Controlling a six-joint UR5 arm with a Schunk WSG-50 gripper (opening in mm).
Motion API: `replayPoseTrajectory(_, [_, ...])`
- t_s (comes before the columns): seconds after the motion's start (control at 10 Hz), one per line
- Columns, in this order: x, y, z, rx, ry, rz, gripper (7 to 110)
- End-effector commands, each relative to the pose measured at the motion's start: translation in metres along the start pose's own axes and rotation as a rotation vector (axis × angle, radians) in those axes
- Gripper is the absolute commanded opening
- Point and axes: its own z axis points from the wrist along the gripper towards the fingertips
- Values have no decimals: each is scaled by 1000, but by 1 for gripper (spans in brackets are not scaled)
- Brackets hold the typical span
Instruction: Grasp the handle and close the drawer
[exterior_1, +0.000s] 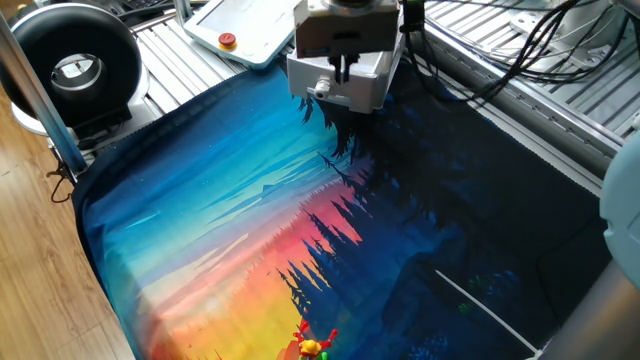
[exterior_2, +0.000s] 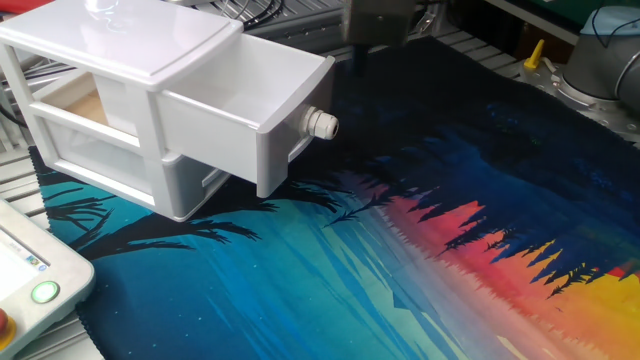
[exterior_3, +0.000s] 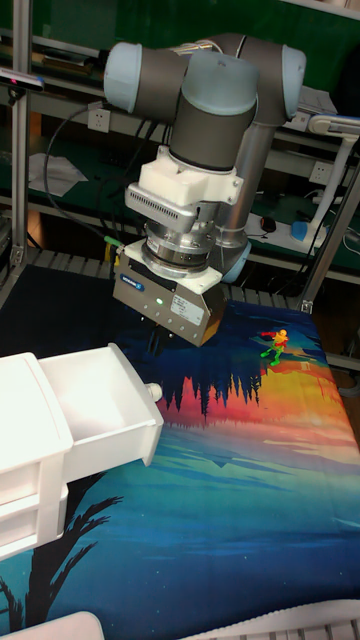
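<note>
The drawer (exterior_2: 250, 105) stands pulled out of the top of a small white cabinet (exterior_2: 110, 45), and its round white handle (exterior_2: 322, 124) points out over the mat. My gripper (exterior_2: 358, 58) hangs above and just behind the drawer's front, clear of the handle. In the one fixed view my gripper (exterior_1: 343, 70) has its dark fingers behind the drawer front (exterior_1: 352, 92) and the handle (exterior_1: 320, 89). In the tall fixed view my gripper (exterior_3: 163, 343) hovers behind the handle (exterior_3: 153, 391) of the drawer (exterior_3: 100, 415). The fingers look slightly apart and hold nothing.
A colourful mat (exterior_1: 250, 220) covers the table. A white panel with a red button (exterior_1: 228, 41) lies at its far corner, beside a black round device (exterior_1: 75, 65). A small toy figure (exterior_1: 312, 345) stands at the near edge. Cables (exterior_1: 500, 50) trail behind the arm.
</note>
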Motion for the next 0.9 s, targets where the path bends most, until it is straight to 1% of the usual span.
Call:
replayPoseTrajectory(0.0, [-12, 13, -4, -69, -9, 28, 7])
replayPoseTrajectory(0.1, [3, -1, -4, -10, 54, 144, 7])
replayPoseTrajectory(0.2, [-6, 3, -3, -21, 30, 150, 7])
replayPoseTrajectory(0.3, [-36, 8, -1, -41, -67, 147, 7])
replayPoseTrajectory(0.4, [-45, 6, 2, -26, -93, 143, 7])
replayPoseTrajectory(0.5, [-45, 13, 2, -53, -92, 146, 7])
replayPoseTrajectory(0.6, [-51, 21, 3, -79, -112, 146, 7])
replayPoseTrajectory(0.7, [-51, 22, 4, -81, -110, 147, 7])
replayPoseTrajectory(0.8, [-46, 27, 4, -98, -90, 150, 7])
